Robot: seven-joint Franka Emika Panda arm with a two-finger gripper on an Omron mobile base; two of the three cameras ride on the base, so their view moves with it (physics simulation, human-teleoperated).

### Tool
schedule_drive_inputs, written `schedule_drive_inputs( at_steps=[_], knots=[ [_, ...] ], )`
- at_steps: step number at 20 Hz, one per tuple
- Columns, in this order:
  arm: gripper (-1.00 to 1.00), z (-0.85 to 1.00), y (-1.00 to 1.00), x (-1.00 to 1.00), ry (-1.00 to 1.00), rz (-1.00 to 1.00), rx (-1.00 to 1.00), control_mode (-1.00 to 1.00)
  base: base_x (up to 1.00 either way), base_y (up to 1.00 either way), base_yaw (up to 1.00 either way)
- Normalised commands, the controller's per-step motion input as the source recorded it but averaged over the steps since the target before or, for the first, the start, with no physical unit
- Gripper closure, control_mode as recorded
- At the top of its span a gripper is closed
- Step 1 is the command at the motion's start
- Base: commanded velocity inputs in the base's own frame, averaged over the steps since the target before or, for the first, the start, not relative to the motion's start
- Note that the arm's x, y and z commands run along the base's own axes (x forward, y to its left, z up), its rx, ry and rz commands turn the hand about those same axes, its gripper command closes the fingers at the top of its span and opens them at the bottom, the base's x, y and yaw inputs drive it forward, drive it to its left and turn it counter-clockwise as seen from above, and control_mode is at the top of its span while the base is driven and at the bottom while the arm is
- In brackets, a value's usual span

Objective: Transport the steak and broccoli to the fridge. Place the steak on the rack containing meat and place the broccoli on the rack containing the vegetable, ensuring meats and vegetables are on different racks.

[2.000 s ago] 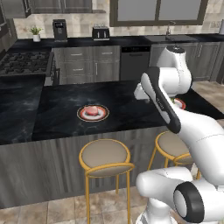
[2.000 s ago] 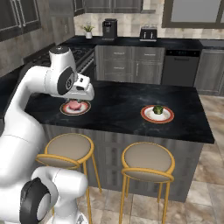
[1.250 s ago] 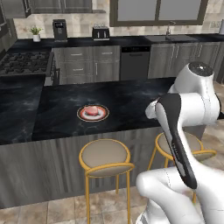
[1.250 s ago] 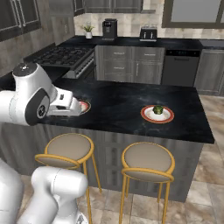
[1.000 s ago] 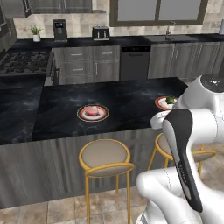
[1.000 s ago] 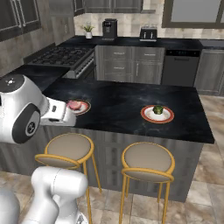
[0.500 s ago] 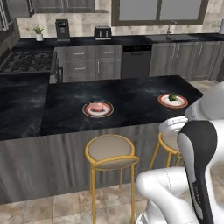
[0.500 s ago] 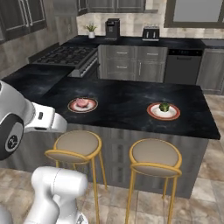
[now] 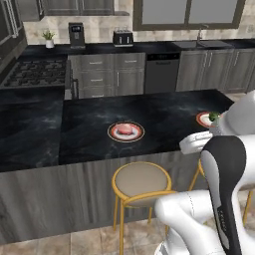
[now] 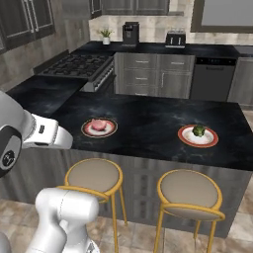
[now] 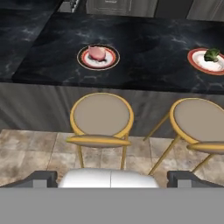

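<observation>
I stood before the long black marble island counter [image 10: 148, 123], which ran across all three views with its grey panelled front facing me. Behind it, along the far wall, sat the dark counter [image 9: 149, 48] with grey cabinets, a gas cooktop [image 10: 74, 64] off to the left, a black dishwasher [image 9: 160, 72], a coffee machine [image 9: 76, 34], a toaster [image 9: 122, 37] and a small potted plant [image 9: 49, 39].

Two round stools with yellow frames stood against the island's front: the left stool [image 11: 101, 116] just below the steak's plate, the right stool [image 11: 200, 122] just below the broccoli's plate.

On the island, well apart from each other, lay two red-rimmed plates. The left plate [image 10: 87, 131] carried the steak [image 10: 99, 124], a pale pink slab lying flat at its middle. The right plate [image 10: 210, 141] carried the broccoli [image 10: 198, 131], upright on the white centre. Both things were on the counter, near its front edge, and I touched neither.

My gripper [image 11: 112, 177] hung back from the island, above the tiled floor [image 11: 35, 146] in front of the stools, looking down and forward. Its fingertips [image 11: 41, 177] stood spread as wide as they go, with nothing between them.
</observation>
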Motion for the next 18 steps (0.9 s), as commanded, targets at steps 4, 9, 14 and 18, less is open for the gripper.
schedule_drive_inputs(
  at_steps=[4, 9, 14, 18],
  knots=[
    [-1.00, 0.00, 0.00, 0.00, 0.00, 0.00, 0.00, 1.00, 0.98, 0.15, 0.00],
    [-1.00, 0.00, 0.00, 0.00, 0.00, 0.00, 0.00, 1.00, 1.00, 0.42, 0.00],
    [-1.00, 0.00, 0.01, 0.60, 0.16, 0.05, 0.00, -1.00, 0.40, 0.09, 0.00],
    [-1.00, -0.08, 0.01, 1.00, 0.34, 0.15, 0.00, -1.00, 0.00, 0.00, 0.00]
  ],
)
